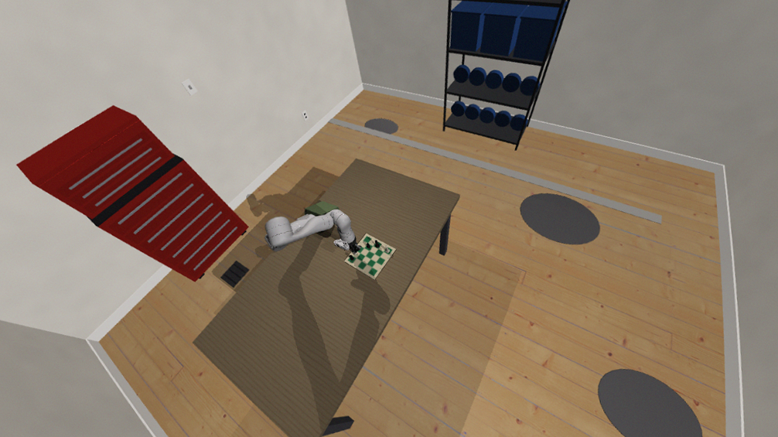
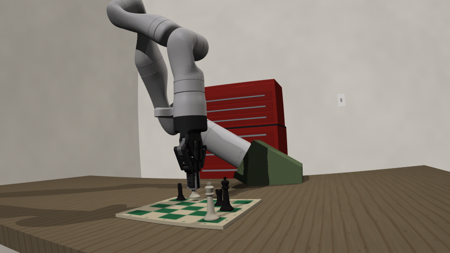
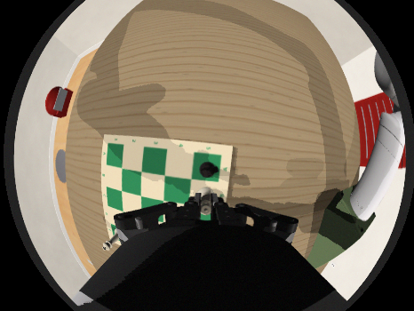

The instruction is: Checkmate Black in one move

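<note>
Gripper (image 2: 192, 188) pointed straight down at the far left part of the chessboard (image 2: 150, 217), in the lower middle of the exterior frame. Fingers closed on the top of a small white piece (image 2: 194, 194), only its flared base visible below the fingertips; kind of piece not readable. Base of that piece at or just above the board surface, contact not clear from this angle. Just left of it, a slim black piece (image 2: 180, 192), upright, near but apart from the fingers.

Nearer the frame's centre, a tall white king (image 2: 210, 203) upright at the board's near edge. Behind and to its right, a tall black king (image 2: 225, 194) and a shorter black piece (image 2: 218, 197), side by side and upright.

In the wrist view, board (image 3: 121, 176) in the left centre, closed fingertips at the lower middle, a dark piece (image 3: 206, 169) seen from above just beyond them on a green square. Edge letters too small to read.

In the top view, board (image 1: 372, 261) small in the frame's middle, on the long brown table (image 1: 273, 342). Arm's green base (image 2: 273, 166) behind the board, red tool chest (image 2: 251, 103) against the wall, black shelf rack (image 1: 451, 68) at the upper right of the top frame.
</note>
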Tool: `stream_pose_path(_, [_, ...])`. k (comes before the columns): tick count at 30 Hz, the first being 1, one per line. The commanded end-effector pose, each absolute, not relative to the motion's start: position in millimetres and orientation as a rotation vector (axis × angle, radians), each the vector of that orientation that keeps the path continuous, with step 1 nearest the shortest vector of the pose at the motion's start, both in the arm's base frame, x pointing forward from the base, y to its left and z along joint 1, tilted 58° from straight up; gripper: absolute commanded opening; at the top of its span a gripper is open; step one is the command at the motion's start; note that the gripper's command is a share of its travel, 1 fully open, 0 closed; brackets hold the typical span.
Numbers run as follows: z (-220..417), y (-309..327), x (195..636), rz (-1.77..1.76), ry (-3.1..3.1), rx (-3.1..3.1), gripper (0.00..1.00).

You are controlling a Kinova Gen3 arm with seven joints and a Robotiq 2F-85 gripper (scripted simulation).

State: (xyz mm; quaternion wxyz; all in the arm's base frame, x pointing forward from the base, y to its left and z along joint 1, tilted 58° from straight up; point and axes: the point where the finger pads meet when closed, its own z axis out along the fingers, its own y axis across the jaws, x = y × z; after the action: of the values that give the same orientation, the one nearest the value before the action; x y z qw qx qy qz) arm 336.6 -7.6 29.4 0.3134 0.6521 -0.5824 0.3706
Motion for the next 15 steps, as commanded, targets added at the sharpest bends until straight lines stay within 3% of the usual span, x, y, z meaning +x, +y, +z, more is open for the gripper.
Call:
stream_pose_path(1, [32.4, -1.0, 337.6, 0.980, -1.539, 1.726, 0.00])
stream_pose_path(15, [73.5, 63.7, 328.0, 0.980, -1.539, 1.726, 0.00])
